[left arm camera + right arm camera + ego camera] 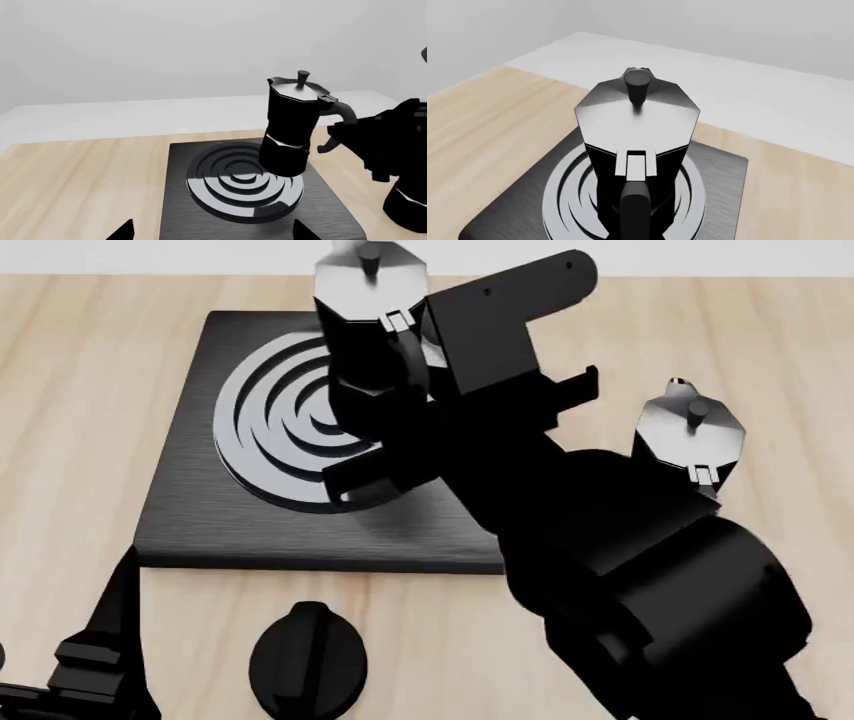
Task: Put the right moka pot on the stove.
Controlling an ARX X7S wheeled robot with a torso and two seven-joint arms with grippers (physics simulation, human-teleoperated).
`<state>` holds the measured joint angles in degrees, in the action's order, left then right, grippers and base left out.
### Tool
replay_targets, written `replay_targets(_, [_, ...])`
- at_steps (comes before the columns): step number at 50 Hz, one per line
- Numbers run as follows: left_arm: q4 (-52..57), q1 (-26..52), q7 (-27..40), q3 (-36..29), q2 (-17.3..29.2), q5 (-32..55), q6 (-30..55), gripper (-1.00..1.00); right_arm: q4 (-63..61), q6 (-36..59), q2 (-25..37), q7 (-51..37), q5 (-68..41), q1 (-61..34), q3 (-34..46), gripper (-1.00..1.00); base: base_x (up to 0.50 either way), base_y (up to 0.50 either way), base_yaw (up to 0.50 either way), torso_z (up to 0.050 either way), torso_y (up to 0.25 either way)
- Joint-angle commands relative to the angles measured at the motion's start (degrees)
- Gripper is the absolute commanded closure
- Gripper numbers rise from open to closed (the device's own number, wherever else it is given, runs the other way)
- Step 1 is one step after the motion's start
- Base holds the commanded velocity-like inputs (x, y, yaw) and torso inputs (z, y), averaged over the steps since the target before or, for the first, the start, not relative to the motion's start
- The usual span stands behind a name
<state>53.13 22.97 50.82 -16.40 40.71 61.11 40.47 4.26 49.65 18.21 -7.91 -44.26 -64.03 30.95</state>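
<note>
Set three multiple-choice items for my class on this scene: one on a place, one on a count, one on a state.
1. Where is the gripped glossy black faceted moka pot?
A. over the flat black square stove, at its burner rings
B. on bare wood
C. beside the round knob

2. How many moka pots show?
A. one
B. two
C. three

3. How is the gripped pot?
A. lying down
B. upside down
C. upright, lid shut

Answers: A, the head view shows it over the rings; B, a second pot stands right of the stove; C, its lid knob points up in the right gripper.
</note>
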Motion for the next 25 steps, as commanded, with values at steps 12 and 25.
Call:
replay_targets(12, [-0.1, 0.3, 0.1, -0.5, 0.2, -0.1, -0.3, -1.00, 8.9, -5.5, -4.1, 3.6, 4.1, -3.4, 1.7, 1.00, 0.00, 0.00, 0.00, 0.000, 0.001])
replay_targets(25, [0.1, 0.4, 0.2, -0.7, 0.5, 0.0, -0.4, -1.00, 13.8, -7.5, -6.4, 5.5, 5.1, -4.7, 3.0, 1.00, 0.00, 0.00, 0.00, 0.001, 0.002])
